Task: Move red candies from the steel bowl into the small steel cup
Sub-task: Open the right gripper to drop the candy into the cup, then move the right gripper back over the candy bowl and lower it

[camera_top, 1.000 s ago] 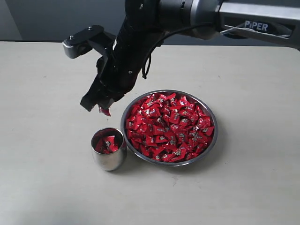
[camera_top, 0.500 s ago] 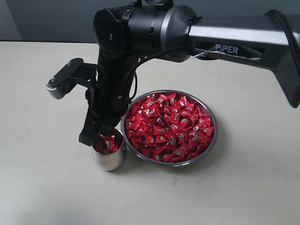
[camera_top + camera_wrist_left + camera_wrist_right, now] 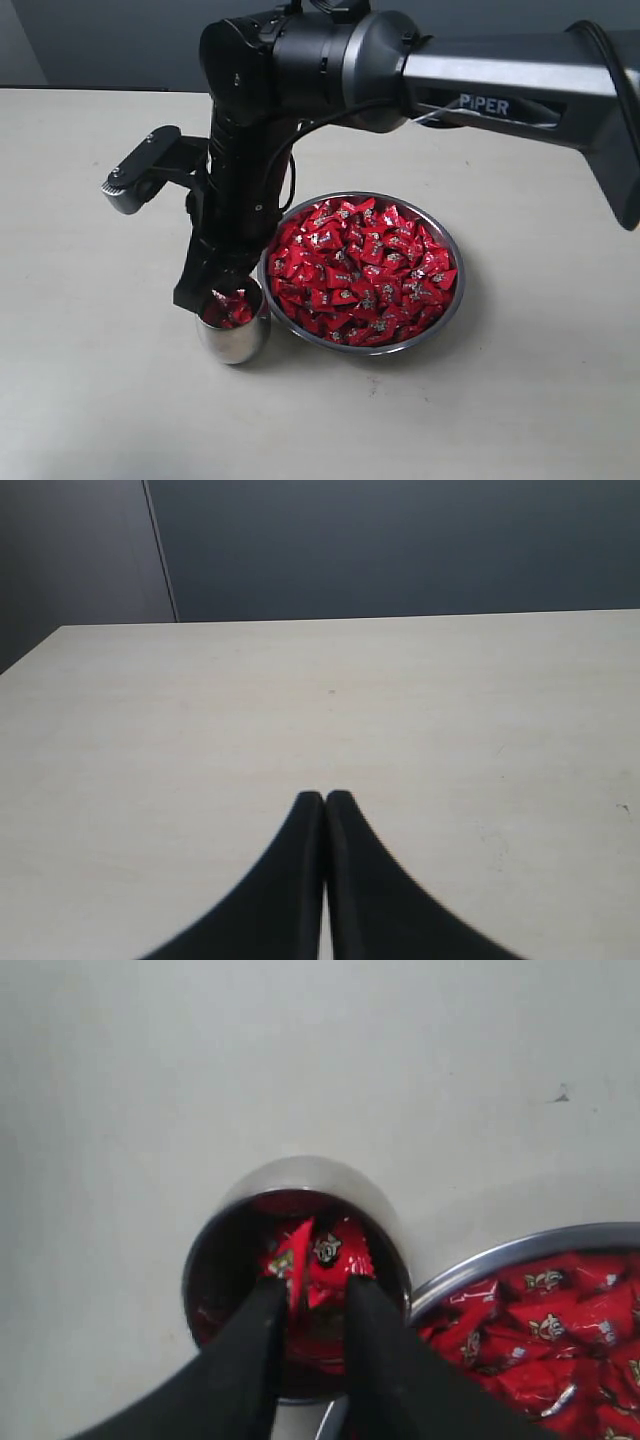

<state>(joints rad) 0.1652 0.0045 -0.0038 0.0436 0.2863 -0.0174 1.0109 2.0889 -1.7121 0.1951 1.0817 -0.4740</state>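
The small steel cup (image 3: 232,342) stands just left of the steel bowl (image 3: 456,300), which is heaped with red candies (image 3: 365,270). My right gripper (image 3: 216,296) points down into the cup's mouth. In the right wrist view its jaws (image 3: 315,1288) stand apart over the cup (image 3: 300,1172). A red candy (image 3: 322,1252) lies at their tips on top of the other candies inside, and no clear grip on it shows. The bowl's rim (image 3: 520,1250) is close beside. My left gripper (image 3: 325,798) is shut on nothing above bare table.
The right arm's thick black links (image 3: 300,70) and its wrist camera (image 3: 140,172) hang over the cup and the bowl's left edge. The beige table (image 3: 100,400) runs back to a dark wall.
The right gripper came down and left from above the table to the cup's mouth with a candy. Its jaws have since parted, and the candy now sits in the cup's opening.
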